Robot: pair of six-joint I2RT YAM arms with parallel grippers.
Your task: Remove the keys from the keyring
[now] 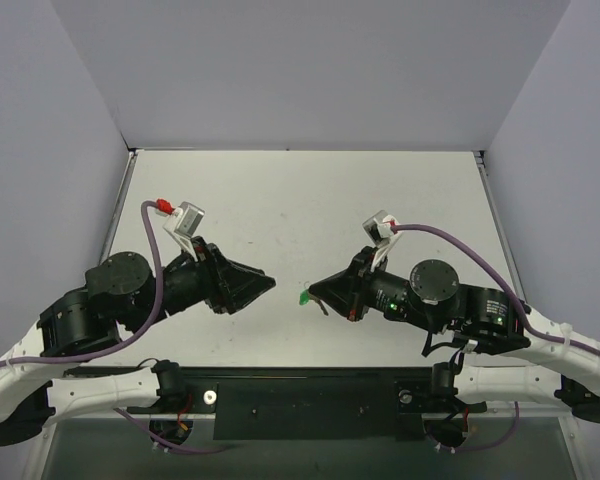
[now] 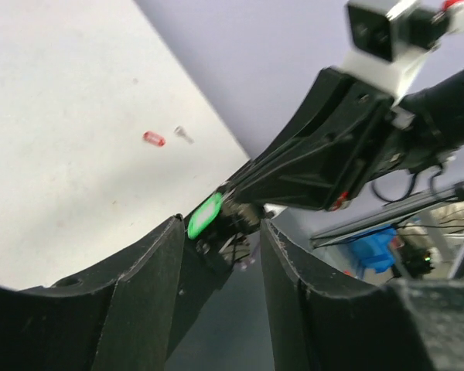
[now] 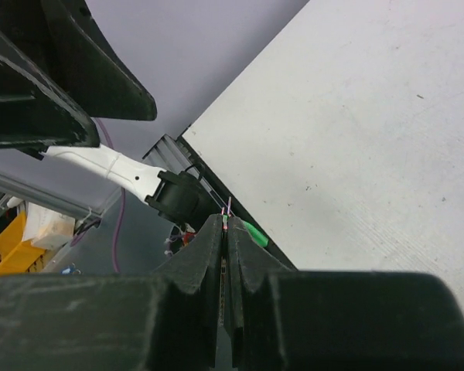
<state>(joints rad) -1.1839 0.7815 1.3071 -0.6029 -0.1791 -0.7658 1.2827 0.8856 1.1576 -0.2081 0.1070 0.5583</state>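
From above, my right gripper (image 1: 315,292) holds the keyring (image 1: 305,297), one green fob, at centre frame over the desk (image 1: 310,190). The left gripper (image 1: 270,284) faces it, near. Left wrist: left jaws released, empty; one red piece (image 2: 153,138) and one silver bit (image 2: 184,134), perhaps the key, lie upper left. Right wrist: jaws clenched on the keyring. Next, I judge, the left must close in and pinch.

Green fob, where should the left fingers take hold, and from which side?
Grip the exposed end of the green fob, coming from the left arm's side: the right gripper pinches its other end, so the free end faces the open left gripper.
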